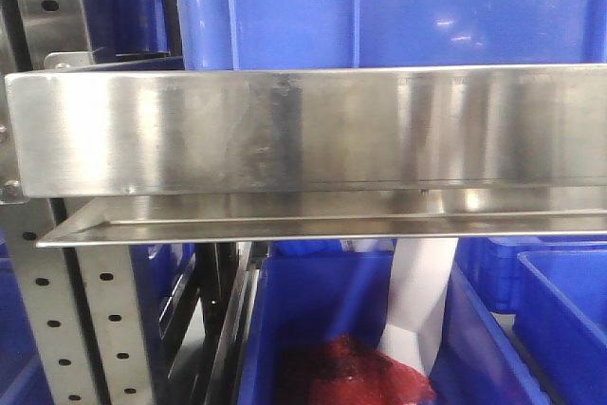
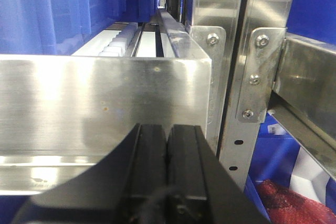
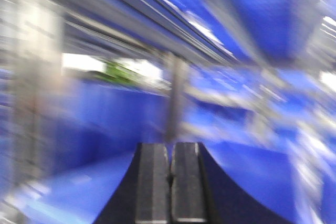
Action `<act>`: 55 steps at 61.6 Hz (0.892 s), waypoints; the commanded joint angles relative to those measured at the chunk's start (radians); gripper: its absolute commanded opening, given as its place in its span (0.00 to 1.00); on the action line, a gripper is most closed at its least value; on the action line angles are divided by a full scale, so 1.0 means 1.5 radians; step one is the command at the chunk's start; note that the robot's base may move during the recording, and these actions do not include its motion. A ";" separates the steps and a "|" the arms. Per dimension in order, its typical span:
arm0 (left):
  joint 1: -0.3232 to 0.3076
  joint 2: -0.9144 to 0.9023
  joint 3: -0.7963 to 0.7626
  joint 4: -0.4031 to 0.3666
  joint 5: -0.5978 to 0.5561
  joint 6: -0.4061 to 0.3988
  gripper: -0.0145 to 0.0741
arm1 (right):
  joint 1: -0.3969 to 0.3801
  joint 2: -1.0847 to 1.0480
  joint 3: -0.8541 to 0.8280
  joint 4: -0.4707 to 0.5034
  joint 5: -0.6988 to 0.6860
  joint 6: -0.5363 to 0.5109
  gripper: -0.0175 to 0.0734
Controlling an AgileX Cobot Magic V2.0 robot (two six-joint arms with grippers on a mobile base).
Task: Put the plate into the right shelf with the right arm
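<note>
Left wrist view, left gripper [image 2: 167, 129] jaws pressed together just before steel shelf rail [image 2: 105, 108], right gripper [image 3: 169, 153] likewise closed, empty, surroundings blurred

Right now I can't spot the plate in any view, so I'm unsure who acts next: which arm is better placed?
Hard to say. Both the left gripper and the right gripper are shut and empty. Left faces a steel rail of the shelf; right's blurred view shows blue bins.
</note>
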State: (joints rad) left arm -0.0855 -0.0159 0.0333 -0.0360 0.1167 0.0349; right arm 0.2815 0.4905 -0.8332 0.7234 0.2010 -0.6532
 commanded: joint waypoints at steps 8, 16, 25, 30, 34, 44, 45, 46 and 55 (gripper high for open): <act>-0.005 -0.004 0.005 -0.004 -0.057 -0.002 0.11 | -0.037 -0.090 0.104 -0.203 -0.032 0.230 0.25; -0.005 -0.004 0.005 -0.004 -0.057 -0.002 0.11 | -0.037 -0.143 0.186 -0.347 -0.040 0.393 0.25; -0.005 -0.004 0.005 -0.004 -0.057 -0.002 0.11 | -0.037 -0.192 0.274 -0.482 -0.066 0.528 0.25; -0.005 -0.004 0.005 -0.004 -0.057 -0.002 0.11 | -0.041 -0.207 0.315 -0.511 -0.083 0.531 0.25; -0.005 -0.004 0.005 -0.004 -0.057 -0.002 0.11 | -0.052 -0.215 0.340 -0.519 -0.095 0.530 0.25; -0.005 -0.004 0.005 -0.004 -0.057 -0.002 0.11 | -0.095 -0.235 0.400 -0.519 -0.124 0.530 0.25; -0.005 -0.004 0.005 -0.004 -0.057 -0.002 0.11 | -0.097 -0.238 0.404 -0.519 -0.126 0.530 0.25; -0.005 -0.004 0.005 -0.004 -0.057 -0.002 0.11 | -0.099 -0.241 0.410 -0.519 -0.129 0.530 0.25; -0.005 -0.004 0.005 -0.004 -0.057 -0.002 0.11 | -0.103 -0.269 0.457 -0.519 -0.146 0.530 0.25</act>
State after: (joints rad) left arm -0.0855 -0.0159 0.0333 -0.0360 0.1167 0.0349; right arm 0.1373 0.0966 -0.1570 -0.0399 0.0943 0.1398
